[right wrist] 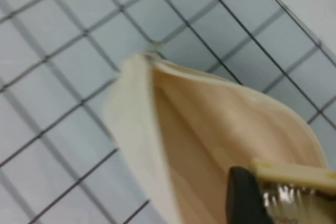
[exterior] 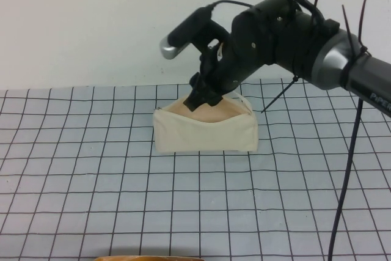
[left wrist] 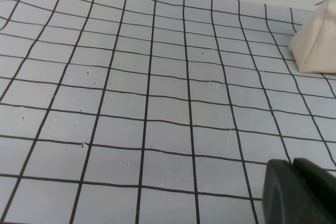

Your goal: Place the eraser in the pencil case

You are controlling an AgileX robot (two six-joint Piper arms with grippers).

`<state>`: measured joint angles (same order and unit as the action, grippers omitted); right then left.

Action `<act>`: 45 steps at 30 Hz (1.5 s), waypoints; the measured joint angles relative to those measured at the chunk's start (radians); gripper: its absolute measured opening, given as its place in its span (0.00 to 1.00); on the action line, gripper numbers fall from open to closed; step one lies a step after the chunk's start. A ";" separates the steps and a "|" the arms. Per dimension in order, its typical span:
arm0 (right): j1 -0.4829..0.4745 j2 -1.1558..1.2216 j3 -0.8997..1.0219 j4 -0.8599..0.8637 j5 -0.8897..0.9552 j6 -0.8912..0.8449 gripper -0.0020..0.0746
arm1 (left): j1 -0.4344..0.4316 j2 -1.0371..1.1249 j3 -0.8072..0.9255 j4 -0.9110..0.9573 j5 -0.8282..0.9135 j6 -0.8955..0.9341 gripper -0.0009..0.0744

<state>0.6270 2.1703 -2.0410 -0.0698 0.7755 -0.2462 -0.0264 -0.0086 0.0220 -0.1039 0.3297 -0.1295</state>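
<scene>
The cream pencil case (exterior: 204, 134) stands open on the grid mat, showing its pinkish-beige lining (right wrist: 199, 129). My right gripper (exterior: 198, 99) reaches down into its open top from the right. In the right wrist view the right gripper (right wrist: 283, 198) is shut on the tan eraser (right wrist: 294, 174), held just inside the pouch mouth; one black finger (right wrist: 244, 198) shows beside it. The eraser is hidden in the high view. My left gripper (left wrist: 293, 169) is shut and empty, low over the mat, well away from the pouch, whose corner (left wrist: 320, 40) shows in the left wrist view.
A grey mat with black grid lines (exterior: 91, 181) covers the table, with a white wall behind. A black cable (exterior: 345, 181) hangs from the right arm on the right side. A tan curved edge (exterior: 149, 258) shows at the near edge.
</scene>
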 joint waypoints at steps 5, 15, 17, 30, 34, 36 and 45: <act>-0.045 0.046 0.000 0.070 -0.017 0.031 0.61 | 0.000 0.000 0.000 0.000 0.000 0.000 0.01; -0.052 -0.038 0.000 0.156 0.044 0.035 0.46 | 0.000 0.000 0.000 0.000 0.000 0.000 0.01; -0.052 -0.089 0.000 0.156 0.064 0.035 0.31 | 0.000 0.000 0.000 0.000 0.000 0.000 0.01; 0.013 -0.669 0.451 0.181 -0.105 0.000 0.03 | 0.000 0.000 0.000 0.000 0.000 0.000 0.01; 0.030 -0.850 0.650 0.186 -0.127 -0.051 0.03 | 0.000 0.000 0.000 0.000 0.000 0.000 0.01; 0.030 -0.937 0.727 0.171 -0.084 -0.050 0.03 | 0.000 0.000 0.000 0.000 0.000 0.000 0.01; 0.030 -1.302 1.079 0.105 -0.112 -0.020 0.03 | 0.000 0.000 0.000 0.000 0.000 0.000 0.01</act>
<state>0.6566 0.8681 -0.9625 0.0347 0.6637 -0.2664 -0.0264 -0.0086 0.0220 -0.1039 0.3301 -0.1295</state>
